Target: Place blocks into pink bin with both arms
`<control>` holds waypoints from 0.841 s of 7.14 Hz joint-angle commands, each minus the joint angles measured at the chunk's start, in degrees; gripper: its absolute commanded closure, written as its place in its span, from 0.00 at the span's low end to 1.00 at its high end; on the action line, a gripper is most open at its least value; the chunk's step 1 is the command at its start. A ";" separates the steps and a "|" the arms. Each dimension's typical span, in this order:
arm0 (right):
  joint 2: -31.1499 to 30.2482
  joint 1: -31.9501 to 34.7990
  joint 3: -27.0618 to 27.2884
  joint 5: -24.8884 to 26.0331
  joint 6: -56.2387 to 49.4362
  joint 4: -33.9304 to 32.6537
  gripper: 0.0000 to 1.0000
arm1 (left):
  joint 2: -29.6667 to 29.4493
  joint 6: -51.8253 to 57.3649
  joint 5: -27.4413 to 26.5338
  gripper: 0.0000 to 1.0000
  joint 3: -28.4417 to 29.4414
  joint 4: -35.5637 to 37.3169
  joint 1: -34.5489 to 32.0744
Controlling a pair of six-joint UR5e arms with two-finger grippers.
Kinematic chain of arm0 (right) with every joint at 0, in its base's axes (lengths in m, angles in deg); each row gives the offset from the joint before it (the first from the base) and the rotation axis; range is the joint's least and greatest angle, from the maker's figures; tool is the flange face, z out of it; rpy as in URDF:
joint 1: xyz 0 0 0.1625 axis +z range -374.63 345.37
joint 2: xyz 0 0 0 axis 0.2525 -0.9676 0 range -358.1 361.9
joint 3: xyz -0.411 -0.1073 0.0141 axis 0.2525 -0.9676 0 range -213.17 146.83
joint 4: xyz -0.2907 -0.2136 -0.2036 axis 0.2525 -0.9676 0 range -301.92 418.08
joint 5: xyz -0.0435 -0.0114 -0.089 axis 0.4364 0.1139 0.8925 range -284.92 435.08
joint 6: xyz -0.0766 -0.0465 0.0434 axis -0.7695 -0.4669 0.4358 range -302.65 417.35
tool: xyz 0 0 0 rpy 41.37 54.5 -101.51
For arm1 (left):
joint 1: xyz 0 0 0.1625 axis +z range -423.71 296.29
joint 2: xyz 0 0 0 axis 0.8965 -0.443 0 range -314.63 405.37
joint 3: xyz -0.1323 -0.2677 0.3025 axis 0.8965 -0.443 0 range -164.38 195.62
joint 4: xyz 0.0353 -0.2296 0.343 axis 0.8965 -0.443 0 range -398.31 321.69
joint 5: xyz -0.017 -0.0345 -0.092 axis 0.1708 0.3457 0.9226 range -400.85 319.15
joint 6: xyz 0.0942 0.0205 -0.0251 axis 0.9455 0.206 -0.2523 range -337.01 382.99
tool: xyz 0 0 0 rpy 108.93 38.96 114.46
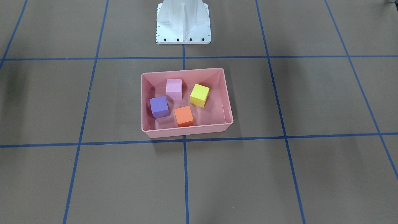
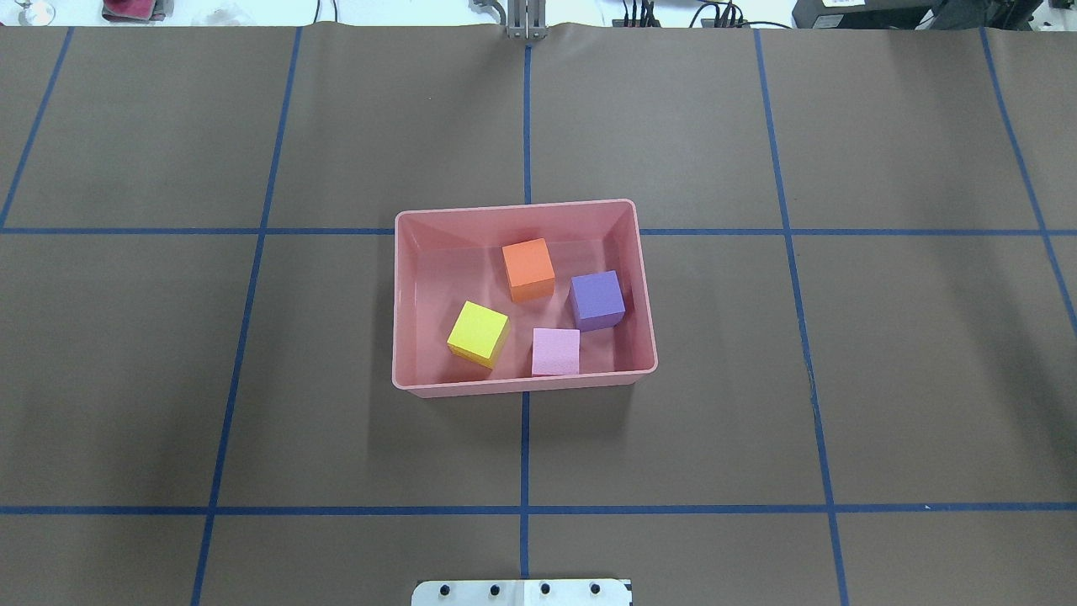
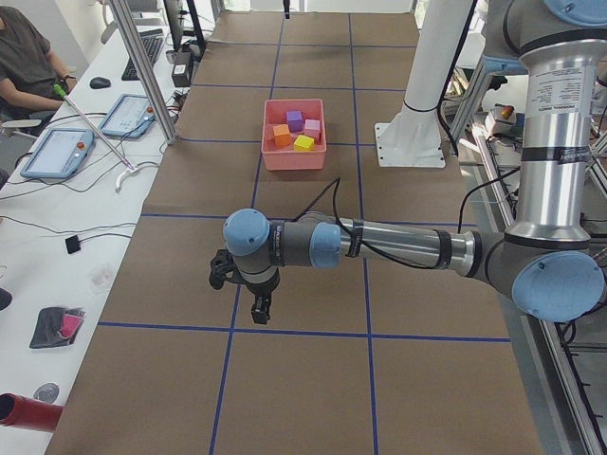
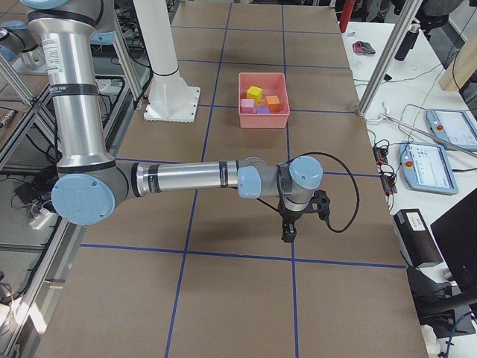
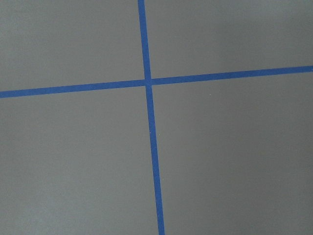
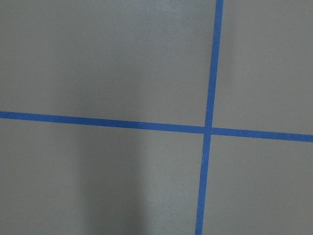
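Note:
The pink bin (image 2: 401,295) stands at the table's middle; it also shows in the front view (image 1: 228,102), the left side view (image 3: 269,156) and the right side view (image 4: 262,116). In it lie the orange block (image 2: 528,269), the purple block (image 2: 597,300), the yellow block (image 2: 478,333) and the light pink block (image 2: 555,351), each apart from the others. My left gripper (image 3: 258,310) hangs over the table far from the bin, and so does my right gripper (image 4: 288,232). Both show only in the side views, so I cannot tell whether they are open or shut.
The brown table bears a grid of blue tape lines (image 2: 525,454). The white pedestal base (image 1: 183,23) stands behind the bin. Tablets (image 3: 57,152) and cables lie on the side bench, where a seated person (image 3: 24,66) shows. Both wrist views show only tape crossings.

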 commanded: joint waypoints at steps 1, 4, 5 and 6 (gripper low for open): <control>0.08 0.00 0.25 0.09 0.05 0.07 0.01 | -0.07 0.00 0.00 0.01 -0.01 0.00 0.00; 0.61 0.00 0.07 2.45 0.05 -0.02 0.01 | 0.01 0.00 0.00 0.01 -0.18 0.00 0.00; 0.52 0.00 0.16 2.37 -0.04 -0.02 0.01 | 0.01 0.00 0.00 0.01 -0.18 0.00 0.00; 0.26 0.00 0.68 2.37 -0.13 -0.02 0.01 | 0.01 0.00 0.00 0.01 -0.10 0.00 0.00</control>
